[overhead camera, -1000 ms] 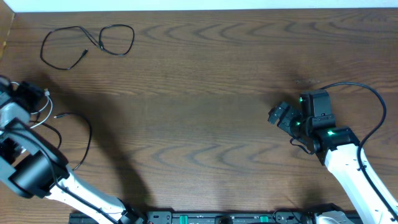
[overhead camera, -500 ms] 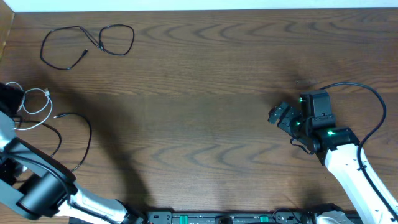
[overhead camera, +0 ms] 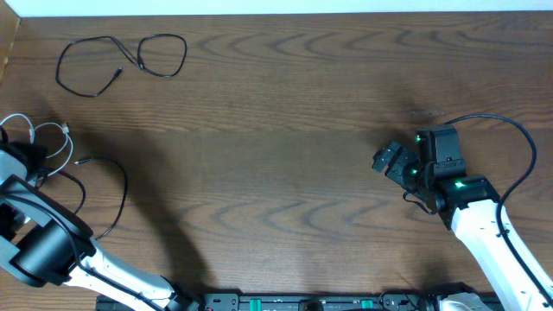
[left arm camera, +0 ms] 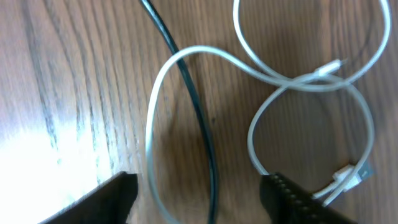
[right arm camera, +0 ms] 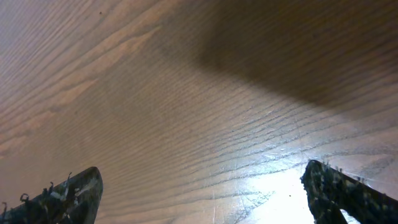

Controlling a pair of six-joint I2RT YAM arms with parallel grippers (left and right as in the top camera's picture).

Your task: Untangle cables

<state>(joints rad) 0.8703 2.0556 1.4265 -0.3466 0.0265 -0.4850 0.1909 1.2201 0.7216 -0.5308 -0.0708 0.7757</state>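
At the left edge of the worktop (overhead camera: 259, 155), the left gripper (left arm camera: 199, 190), jaws open, straddles the white cable (left arm camera: 148, 137) and a black cable (left arm camera: 200, 124). Closing could pinch both, tightening the tangle. The right gripper (right arm camera: 199, 186) gapes empty.

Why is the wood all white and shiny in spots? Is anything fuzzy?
Left wrist view: glare bleaches the table at lower left, and the white cable looks slightly soft. Right wrist view: glare at the bottom, dark shadow top right. Overhead view: sharpest.
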